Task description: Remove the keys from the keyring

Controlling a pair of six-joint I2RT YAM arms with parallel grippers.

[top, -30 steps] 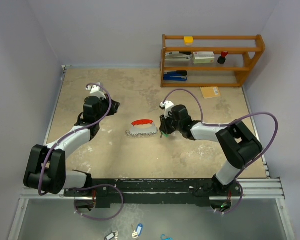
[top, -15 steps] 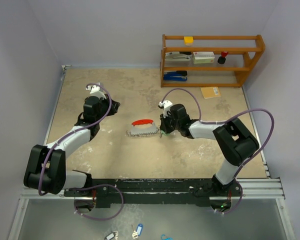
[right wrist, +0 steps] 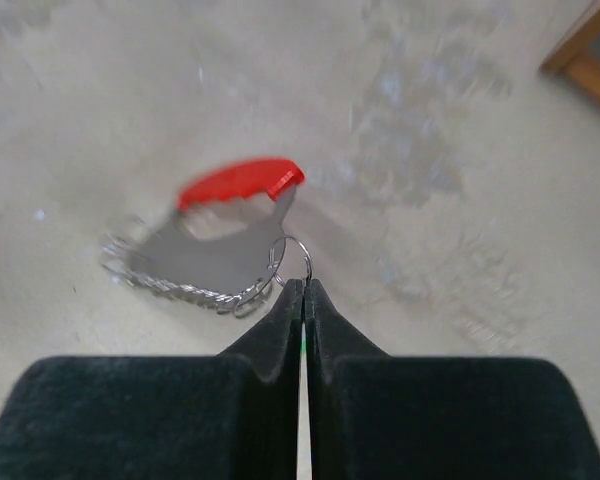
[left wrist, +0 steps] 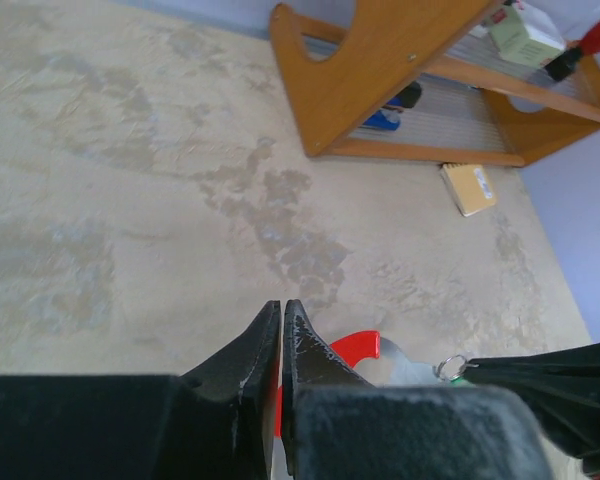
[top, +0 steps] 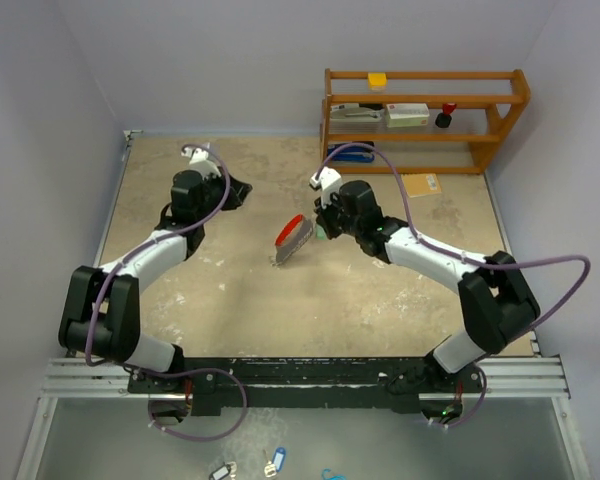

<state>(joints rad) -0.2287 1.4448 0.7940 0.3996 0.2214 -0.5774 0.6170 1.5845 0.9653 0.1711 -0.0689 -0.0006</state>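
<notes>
From above, the right gripper (top: 319,228) is in the middle of the frame. It is pinched tight on the tiny pale-green key piece (top: 321,234). The red curved plastic keyring with its silver chain (top: 292,234) sits tilted just to the left of it. I cannot tell if it is off the tan speckled table (top: 230,290). The left gripper (top: 237,190) is up and to the left, closed on nothing and well apart from the keyring.

In the left wrist view, its black fingers (left wrist: 263,345) press together at the bottom middle. A bit of red peeks out behind them. A small silver ring (left wrist: 450,367) shows at the lower right.

In the right wrist view, the fingers are closed with a thin green strip between them. The ring pokes out at their tips. The red piece and chain look blurry, up and to the left.

Nothing holds the keyring down. I think a pull would just drag the whole thing along, and the key would not come off. The pinch is tiny, so the key could slip out and fall. The loose chain could swing and snag.
</notes>
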